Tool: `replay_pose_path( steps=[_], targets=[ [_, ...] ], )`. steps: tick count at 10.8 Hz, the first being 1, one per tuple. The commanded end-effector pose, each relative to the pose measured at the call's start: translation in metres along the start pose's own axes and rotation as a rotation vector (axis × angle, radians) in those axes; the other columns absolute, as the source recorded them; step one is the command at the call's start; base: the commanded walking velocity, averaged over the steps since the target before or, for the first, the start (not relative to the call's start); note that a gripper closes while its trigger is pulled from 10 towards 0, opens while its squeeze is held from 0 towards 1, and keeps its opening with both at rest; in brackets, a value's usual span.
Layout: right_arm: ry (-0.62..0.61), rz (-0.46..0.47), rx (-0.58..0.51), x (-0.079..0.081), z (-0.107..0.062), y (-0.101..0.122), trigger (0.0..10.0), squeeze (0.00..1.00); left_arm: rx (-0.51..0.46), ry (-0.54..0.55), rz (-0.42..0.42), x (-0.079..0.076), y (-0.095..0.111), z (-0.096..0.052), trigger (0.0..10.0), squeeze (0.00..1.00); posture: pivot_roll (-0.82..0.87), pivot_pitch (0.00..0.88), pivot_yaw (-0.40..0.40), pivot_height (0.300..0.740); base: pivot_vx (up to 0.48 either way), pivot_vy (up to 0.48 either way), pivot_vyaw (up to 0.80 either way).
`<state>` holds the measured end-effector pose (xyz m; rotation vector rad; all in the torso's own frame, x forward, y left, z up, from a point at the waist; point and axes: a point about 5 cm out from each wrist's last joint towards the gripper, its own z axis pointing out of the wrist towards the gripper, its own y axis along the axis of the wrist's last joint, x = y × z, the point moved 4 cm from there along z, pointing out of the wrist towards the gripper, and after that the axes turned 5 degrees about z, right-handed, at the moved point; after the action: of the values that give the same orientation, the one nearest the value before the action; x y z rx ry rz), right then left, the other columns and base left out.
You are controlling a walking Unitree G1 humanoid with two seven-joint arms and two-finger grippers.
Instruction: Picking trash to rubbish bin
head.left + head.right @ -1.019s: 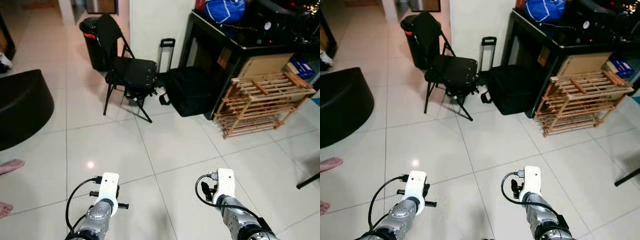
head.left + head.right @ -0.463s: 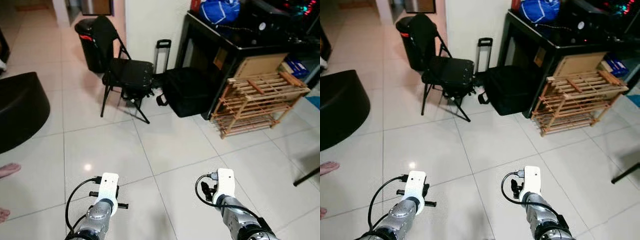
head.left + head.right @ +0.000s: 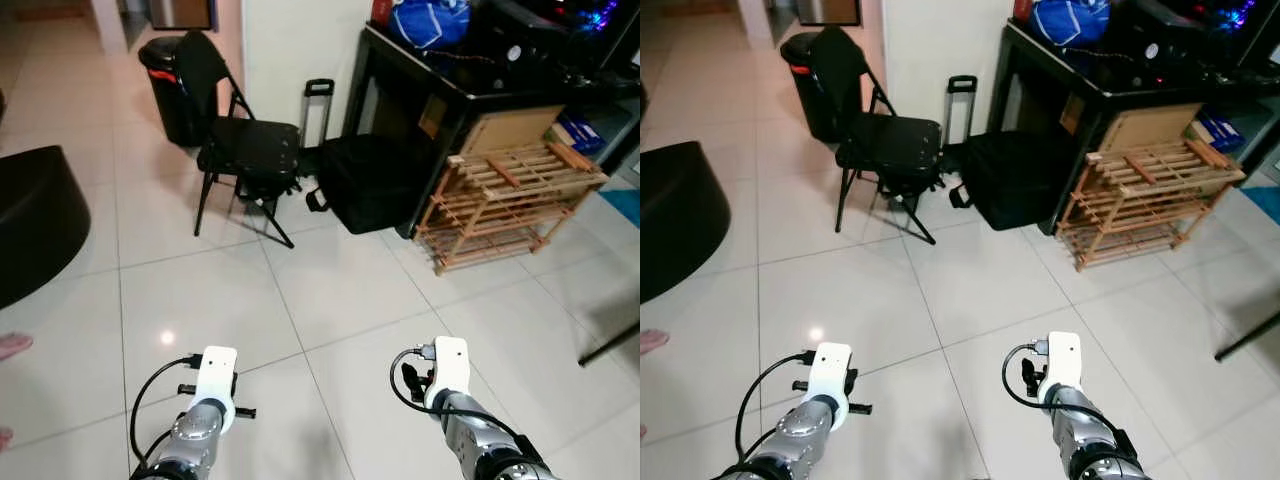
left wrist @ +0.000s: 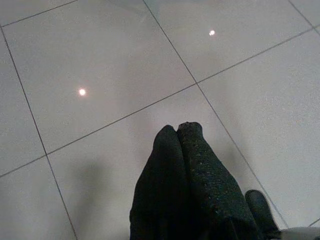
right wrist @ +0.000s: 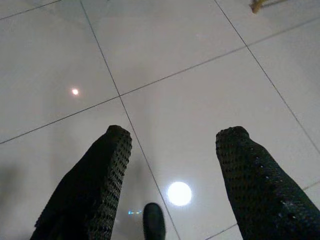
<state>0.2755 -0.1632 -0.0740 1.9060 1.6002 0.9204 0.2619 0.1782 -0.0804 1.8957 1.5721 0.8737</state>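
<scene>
1. Left eye view: a white tiled floor (image 3: 340, 290) runs ahead of the robot. At the far end of the floor, beside a white wall, stands the black rubbish bin (image 3: 165, 85) with a red strip near its rim. A black folding chair (image 3: 245, 150) stands just in front of the bin, partly covering it. Next to the chair sits a black wheeled bag (image 3: 365, 185) with its handle raised, and beyond that a black bench (image 3: 470, 95) carrying a blue bag (image 3: 425, 20). A wooden slatted rack (image 3: 505, 200) leans at the foot of the bench. A dark rounded seat (image 3: 30, 225) lies at the floor's left edge. Both silver arms reach forward low over the tiles, each with a white wrist block.

2. Right eye view: same scene; no trash can be made out on the floor.

3. Left wrist view: the left gripper (image 4: 178, 128) hangs over bare tile, its two black fingers pressed together, nothing between them.

4. Right wrist view: the right gripper (image 5: 175, 137) hangs over a tile seam, fingers (image 5: 107, 170) spread wide apart and empty.
</scene>
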Motion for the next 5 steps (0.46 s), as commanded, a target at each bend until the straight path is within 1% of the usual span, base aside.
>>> replay_pose_path(
  steps=[1,5],
  targets=[
    [-0.013,0.000,0.004,-0.0058,-0.0006,0.0004,10.0,0.00,0.006,-0.001,-0.011,-0.0035,-0.0003,0.0003,10.0,0.00,0.04,0.000,-0.088,0.740,0.000,0.000,-0.80],
    [-0.010,0.000,-0.001,-0.0043,0.0000,0.0023,10.0,0.00,0.001,-0.003,-0.013,-0.0039,0.0021,0.0010,10.0,0.00,0.04,0.000,-0.088,0.740,0.000,0.000,-0.80]
  ],
)
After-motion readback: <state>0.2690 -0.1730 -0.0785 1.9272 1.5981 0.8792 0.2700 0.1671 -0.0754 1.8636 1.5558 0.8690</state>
